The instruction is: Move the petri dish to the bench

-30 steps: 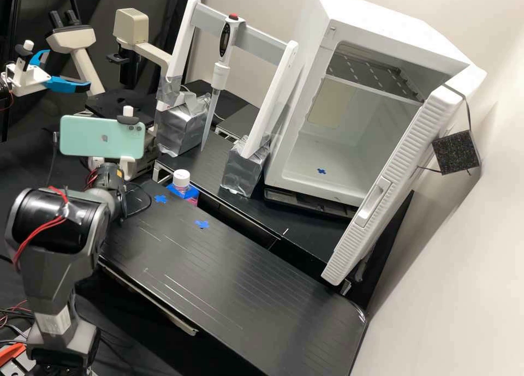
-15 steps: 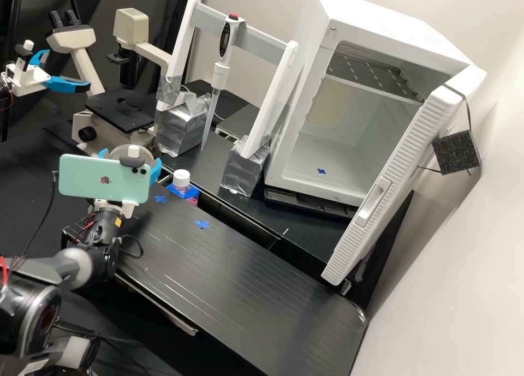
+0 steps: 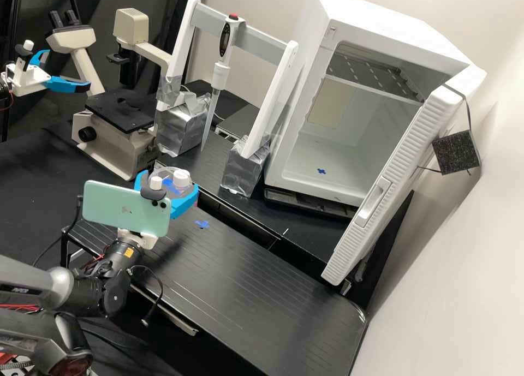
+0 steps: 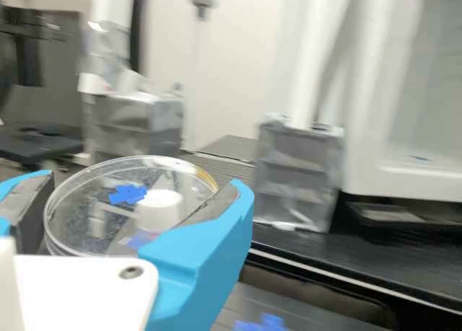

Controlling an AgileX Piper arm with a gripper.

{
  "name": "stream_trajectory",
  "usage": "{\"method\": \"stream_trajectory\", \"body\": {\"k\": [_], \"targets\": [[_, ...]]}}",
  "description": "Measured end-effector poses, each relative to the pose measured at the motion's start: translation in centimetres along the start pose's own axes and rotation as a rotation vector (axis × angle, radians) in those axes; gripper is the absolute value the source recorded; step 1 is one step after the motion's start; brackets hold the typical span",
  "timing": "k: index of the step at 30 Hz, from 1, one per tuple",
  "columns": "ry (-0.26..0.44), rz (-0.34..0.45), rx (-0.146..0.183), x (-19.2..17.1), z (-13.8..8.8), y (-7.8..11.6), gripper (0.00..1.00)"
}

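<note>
Gripper (image 3: pixel 168 183) w/ petri dish (image 4: pixel 76 212) moved away from scope (image 3: pixel 115 150); jaws clamped on dish.

The tool (image 3: pixel 168 184) is blue and white, the petri dish (image 4: pixel 83 201) clear, the smartphone (image 3: pixel 117 201) mint green, the microscope (image 3: pixel 109 154) cream and black, the counter (image 3: pixel 245 288) black, pale-streaked.

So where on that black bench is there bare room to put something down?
The long stretch of the bench between the blue cross and the rounded corner is bare. It's crowded at the other end, where the end effector holds the petri dish in line with a white-capped bottle.
</note>
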Motion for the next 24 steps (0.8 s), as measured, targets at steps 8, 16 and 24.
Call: {"method": "stream_trajectory", "body": {"k": [8, 16, 24], "targets": [[-0.159, 0.008, 0.040, -0.6, 2.9, 0.5, 0.00], [-0.242, 0.006, 0.058, -0.9, 4.9, 0.5, 0.00], [-0.249, 0.014, 0.044, -1.0, 5.2, 0.6, 1.00]]}}
